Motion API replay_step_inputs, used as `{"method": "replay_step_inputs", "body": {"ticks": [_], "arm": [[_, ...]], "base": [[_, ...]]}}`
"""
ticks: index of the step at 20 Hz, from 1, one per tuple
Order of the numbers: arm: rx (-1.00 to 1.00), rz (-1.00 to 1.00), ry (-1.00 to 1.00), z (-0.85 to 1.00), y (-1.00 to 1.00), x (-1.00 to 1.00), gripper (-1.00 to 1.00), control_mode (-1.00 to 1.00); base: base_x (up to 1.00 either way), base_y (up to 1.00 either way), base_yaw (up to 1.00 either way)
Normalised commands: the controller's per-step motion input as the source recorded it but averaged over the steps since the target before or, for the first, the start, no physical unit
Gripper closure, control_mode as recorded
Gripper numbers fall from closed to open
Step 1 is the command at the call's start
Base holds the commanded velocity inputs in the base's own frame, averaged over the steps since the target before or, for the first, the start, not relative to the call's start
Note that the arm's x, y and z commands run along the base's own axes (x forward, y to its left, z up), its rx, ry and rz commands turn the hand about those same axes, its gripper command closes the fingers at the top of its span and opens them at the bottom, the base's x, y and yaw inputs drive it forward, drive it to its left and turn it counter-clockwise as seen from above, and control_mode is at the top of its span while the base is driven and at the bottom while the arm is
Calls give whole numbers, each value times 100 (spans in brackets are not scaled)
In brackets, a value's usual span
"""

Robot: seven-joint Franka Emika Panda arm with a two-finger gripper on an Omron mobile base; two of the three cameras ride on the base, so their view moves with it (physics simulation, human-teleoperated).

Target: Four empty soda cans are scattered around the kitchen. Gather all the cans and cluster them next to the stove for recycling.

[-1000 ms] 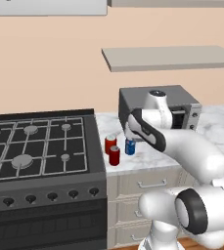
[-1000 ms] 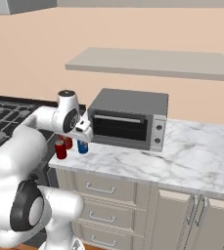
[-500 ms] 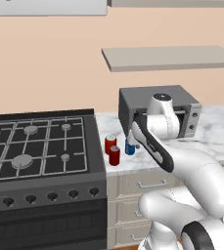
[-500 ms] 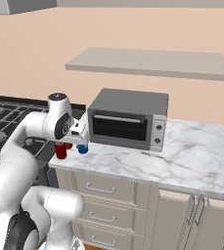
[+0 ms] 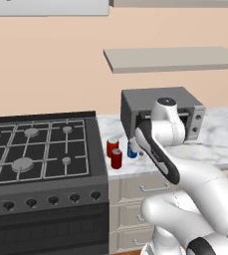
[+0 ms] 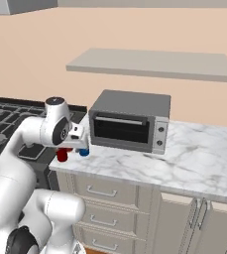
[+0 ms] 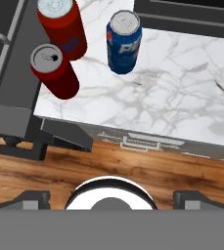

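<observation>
Beside the stove (image 5: 41, 149), three soda cans stand on the marble counter (image 7: 182, 97): two red cans (image 7: 55, 71) (image 7: 63, 27) at the range's right edge, a blue can (image 7: 124, 41) just right of them, apart. A fourth, by the task's count, is yet to be gathered. The gripper (image 6: 84, 140) hangs above the cluster, jaws spread wide, holding nothing. Right of the cans sits a grey countertop oven (image 6: 130, 121); beyond it the counter runs open.

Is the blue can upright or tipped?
Upright: the blue can stands on the counter, silvery top up, beside two red cans.
</observation>
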Motion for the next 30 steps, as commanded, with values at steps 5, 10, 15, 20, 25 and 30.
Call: {"method": "replay_step_inputs", "body": {"ticks": [5, 10, 15, 20, 25, 30], "arm": [[-3, -1, 1, 25, 0, -23, -100, -100], [-1, 0, 0, 25, 0, -9, -100, -100], [-3, 0, -2, 20, 0, -1, -100, -100], [-1, 0, 2, 10, 0, -7, -100, -100], [0, 0, 0, 0, 0, 0, -100, 100], [0, 0, 0, 0, 0, 0, -100, 100]], "base": [[0, 0, 0], [0, 0, 0], [0, 0, 0], [0, 0, 0], [-31, 0, 0], [-44, 0, 0]]}}
